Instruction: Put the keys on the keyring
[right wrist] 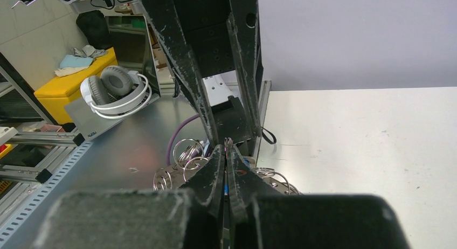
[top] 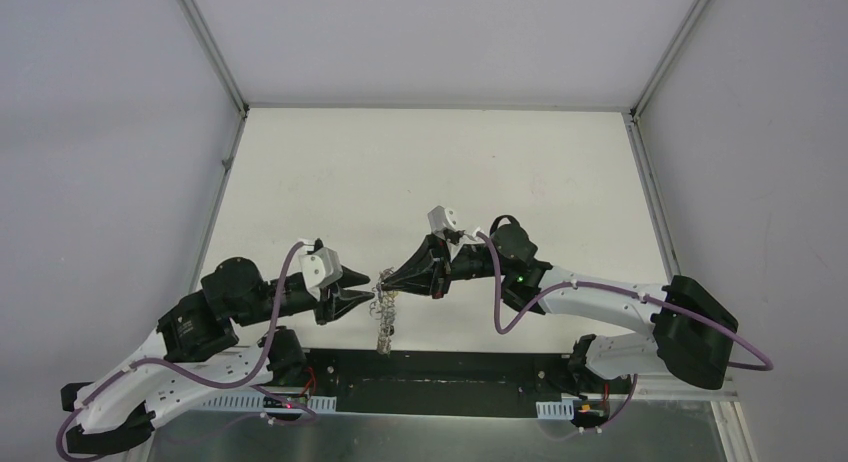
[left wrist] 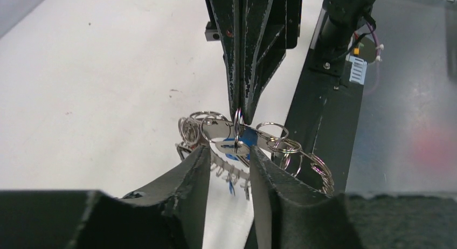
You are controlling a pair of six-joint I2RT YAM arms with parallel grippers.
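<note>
The keyring [top: 384,304] is held up between the two grippers, above the near part of the table [top: 420,172], with a strand of it hanging down. In the top view it is seen only as a small silvery tangle, and neither grip can be read there.

In the left wrist view the right gripper [left wrist: 240,115] is shown reaching in from above, its fingers pressed together on one small wire loop of the ring. The left gripper [left wrist: 230,152] is shown with its fingers spread, one tip at each side of the pinched loop; whether they touch it cannot be told. A blue-headed key [left wrist: 248,137], seemingly lodged among the loops, is seen just behind the pinched loop, and it is not made out in the other views.

Only in the right wrist view are the left fingers seen from the front, splayed above the closed right tips, and white headphones [right wrist: 116,90] are seen beyond the table.
</note>
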